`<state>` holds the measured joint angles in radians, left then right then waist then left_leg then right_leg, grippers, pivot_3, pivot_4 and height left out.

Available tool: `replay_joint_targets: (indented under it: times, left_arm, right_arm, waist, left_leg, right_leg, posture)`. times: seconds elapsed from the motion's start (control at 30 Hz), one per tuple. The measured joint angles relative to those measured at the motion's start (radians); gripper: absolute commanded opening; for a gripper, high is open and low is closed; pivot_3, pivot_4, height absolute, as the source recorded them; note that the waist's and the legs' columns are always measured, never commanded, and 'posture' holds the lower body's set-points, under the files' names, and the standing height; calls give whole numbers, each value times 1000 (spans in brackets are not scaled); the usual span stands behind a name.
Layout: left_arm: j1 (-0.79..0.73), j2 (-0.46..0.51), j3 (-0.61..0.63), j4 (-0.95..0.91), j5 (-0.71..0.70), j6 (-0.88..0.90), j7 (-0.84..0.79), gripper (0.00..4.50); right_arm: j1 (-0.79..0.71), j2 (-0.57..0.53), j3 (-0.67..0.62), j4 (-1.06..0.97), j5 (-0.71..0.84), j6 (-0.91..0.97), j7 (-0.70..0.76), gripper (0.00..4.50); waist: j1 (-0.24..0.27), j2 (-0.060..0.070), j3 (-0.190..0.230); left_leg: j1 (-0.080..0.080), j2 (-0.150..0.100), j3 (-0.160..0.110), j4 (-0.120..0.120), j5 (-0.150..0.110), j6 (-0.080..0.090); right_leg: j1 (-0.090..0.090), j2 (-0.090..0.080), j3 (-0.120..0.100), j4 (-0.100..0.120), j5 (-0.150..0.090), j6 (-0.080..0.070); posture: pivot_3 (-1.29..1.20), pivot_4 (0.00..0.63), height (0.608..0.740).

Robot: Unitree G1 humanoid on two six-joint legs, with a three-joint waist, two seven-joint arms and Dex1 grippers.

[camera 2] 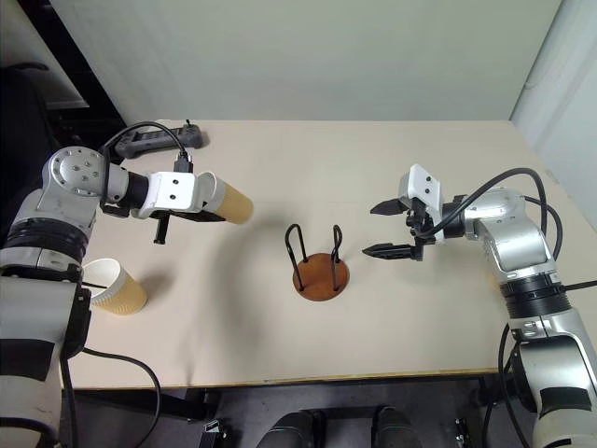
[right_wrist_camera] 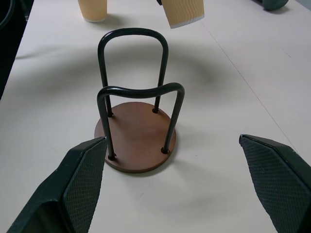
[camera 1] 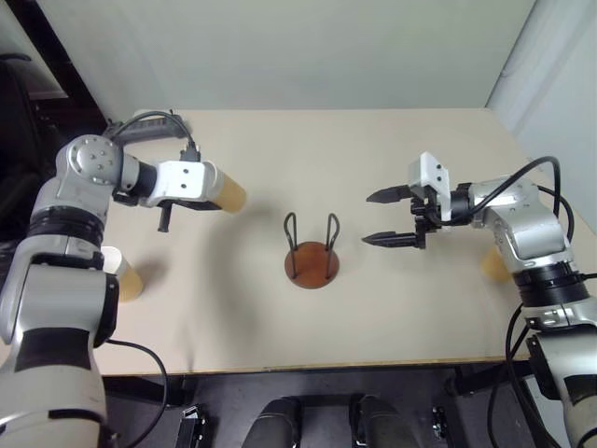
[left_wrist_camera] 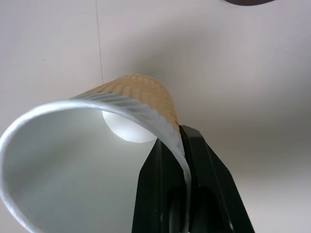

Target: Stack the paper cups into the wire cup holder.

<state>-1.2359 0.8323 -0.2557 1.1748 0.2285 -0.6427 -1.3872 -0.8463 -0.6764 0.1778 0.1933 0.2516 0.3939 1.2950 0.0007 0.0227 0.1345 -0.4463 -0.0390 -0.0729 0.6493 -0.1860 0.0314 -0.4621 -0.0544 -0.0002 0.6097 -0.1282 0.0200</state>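
Left claw [camera 2: 191, 207] pinches a cup [camera 2: 227, 200] by its rim, lying sideways.
The holder [camera 2: 320, 275] stands right of it; right claw [camera 2: 384, 230] gapes nearer, empty.

Beige tabletop [camera 2: 280, 345] carries the wire cup holder [camera 2: 320, 265] at centre, paper cup [camera 2: 118, 289] at 9 o'clock, power strip [camera 2: 159, 139] at 11 o'clock.

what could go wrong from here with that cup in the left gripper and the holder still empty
1. The left gripper pinches only the thin wall of the paper cup, so the cup could buckle or slip.
2. The wire cup holder is small with thin loops; a tilted cup may catch a loop and tip it.
3. The open right gripper hovers close beside the holder, so the arms may crowd each other.
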Motion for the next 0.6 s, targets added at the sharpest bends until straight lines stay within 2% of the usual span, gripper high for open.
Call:
replay_joint_targets:
  times: [0.4, 0.6]
  left_arm:
    - [-4, -16, 2, 0, -3, 26, 14, 32]
    - [-101, -36, 1, 3, -1, 60, -50, 32]
  right_arm:
    - [0, 0, 0, 2, 0, -10, 0, 4500]
    - [0, -10, -1, 2, 0, -13, 7, 4500]
  waist:
    - [0, 0, 0]
    - [3, 0, 0]
  left_leg:
    - [-1, 0, 0, 0, 1, 0]
    - [-5, 0, -1, 3, 1, 1]
  right_leg:
    - [0, 0, 0, 0, 0, 0]
    - [-2, 0, 0, -1, 1, 1]
  posture:
    - [0, 150, 740]
    - [0, 150, 740]
